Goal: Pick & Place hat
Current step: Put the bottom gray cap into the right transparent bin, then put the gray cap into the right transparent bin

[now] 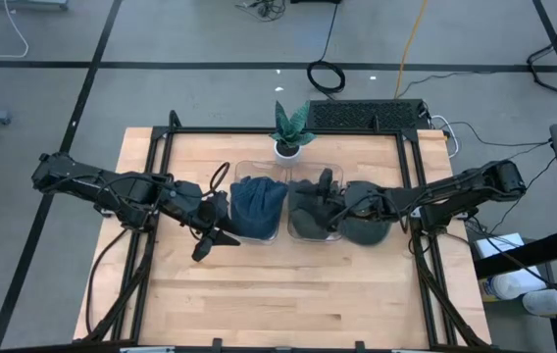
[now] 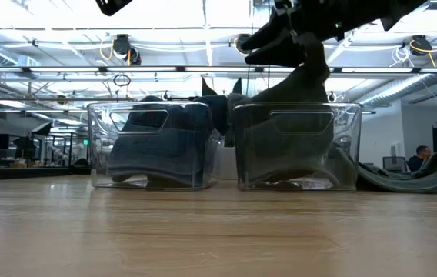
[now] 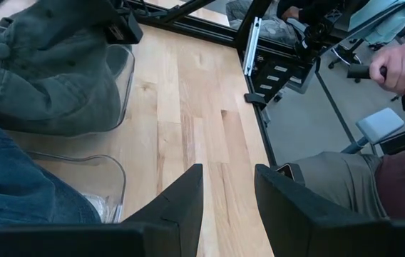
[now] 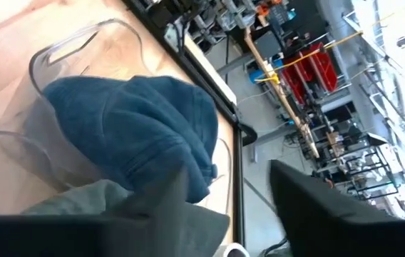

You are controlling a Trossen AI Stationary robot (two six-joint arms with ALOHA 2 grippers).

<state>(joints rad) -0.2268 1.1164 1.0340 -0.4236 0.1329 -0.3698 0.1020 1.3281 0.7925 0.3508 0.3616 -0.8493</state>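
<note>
Two clear bins stand side by side mid-table. The left bin [image 1: 259, 176] holds a blue hat [image 1: 259, 206] [image 2: 161, 142]. The right bin [image 2: 295, 146] holds a dark grey hat [image 1: 308, 214], whose top rises above the rim in a peak [image 2: 311, 73]. My right gripper [image 1: 326, 196] [image 2: 255, 48] hovers open over that bin, right above the peak. My left gripper [image 1: 218, 242] [image 3: 227, 171] is open over bare table beside the left bin's near left corner. A second grey hat [image 1: 369, 229] lies on the table, right of the bins. My right gripper is open above the grey hat. The hat's peak [image 2: 311, 73] reaches up to the gripper's underside, and grey cloth [image 4: 117, 207] lies beside one finger, not between the two. Whether a finger touches it, I cannot tell. The hat's lower part sits in the right bin.
A small potted plant [image 1: 290, 127] stands just beyond the bins at the table's far edge. A black frame [image 1: 411, 176] runs along the table's sides. A seated person's hand [image 3: 402, 64] and leg [image 3: 345, 178] show beyond the table's edge. Bare wood [image 1: 278, 294] lies near the front.
</note>
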